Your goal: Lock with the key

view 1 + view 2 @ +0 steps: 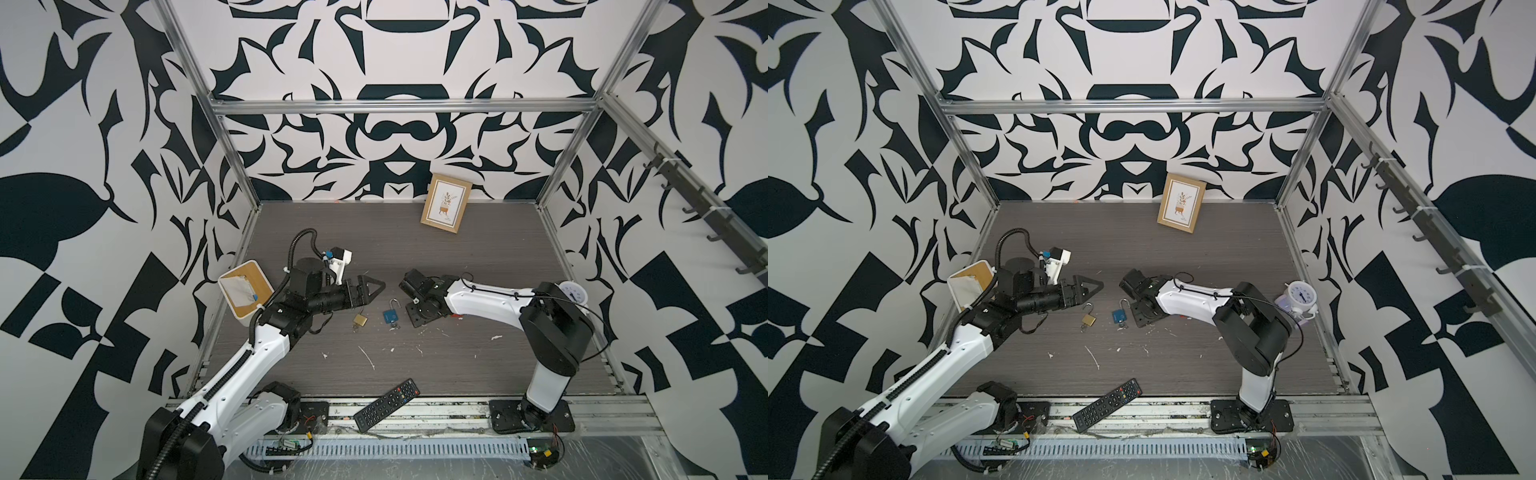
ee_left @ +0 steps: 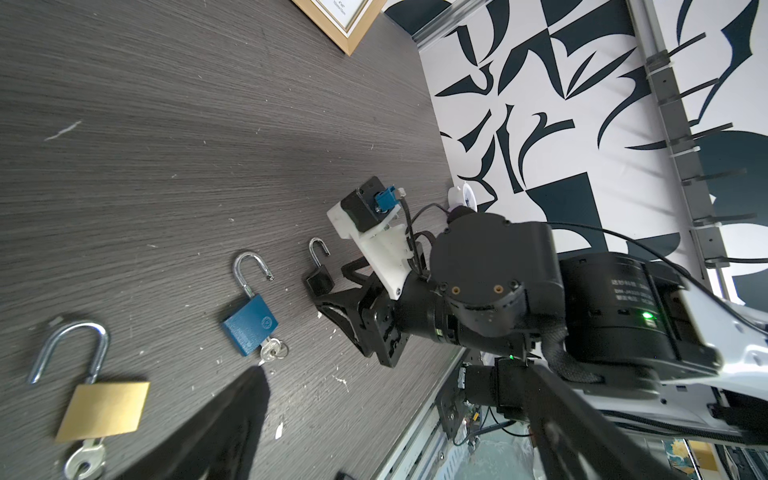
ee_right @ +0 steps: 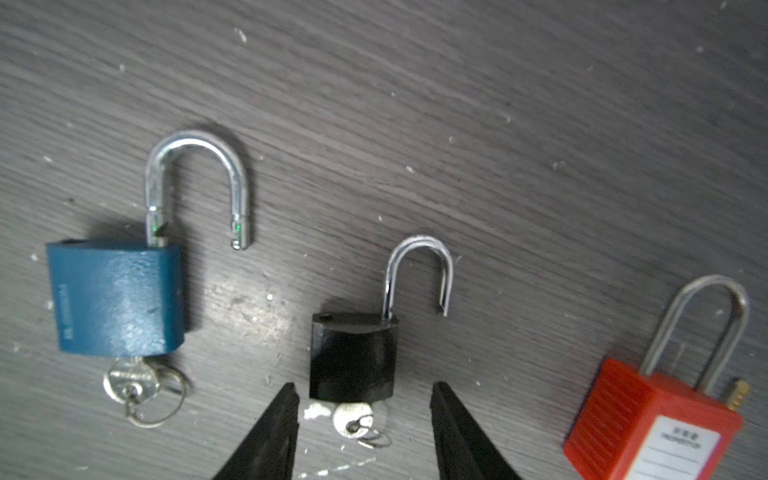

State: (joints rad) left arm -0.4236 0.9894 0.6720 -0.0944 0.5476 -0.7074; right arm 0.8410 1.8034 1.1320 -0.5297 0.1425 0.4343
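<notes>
Your right hand [image 3: 365,398] is half spread, holding nothing. Its two black fingers stand on either side of the key end of the black padlock [image 3: 352,357] and, in the right wrist view, clear of it. That padlock lies flat on the worktop [image 1: 415,249] between the blue padlock [image 3: 118,295] and the red padlock [image 3: 648,419]. Its shackle [image 3: 419,270] is raised, with the free leg out of the body, and its key [image 3: 357,419] sits in the cylinder, ring attached.

Your left hand [image 1: 372,284] is spread wide and empty. It hangs above the worktop just behind the brass padlock [image 1: 360,320], which also lies open with a key in it.

You look to be at the approach step: lined up on the black padlock, with no grip made. Nothing is locked among the brass, blue and black ones. The red one looks latched.

The next move calls for two things:
- Decide whether the right hand takes the body or the small key head. The key head is thin and close to the worktop, so bring the fingers low and centred before pressing them together.
- The lock is light and free to slide, so something must brace the body while the shackle is pushed home and the key turned. Your left hand is free for that, but it would have to cross over the brass and blue padlocks to get there.
</notes>
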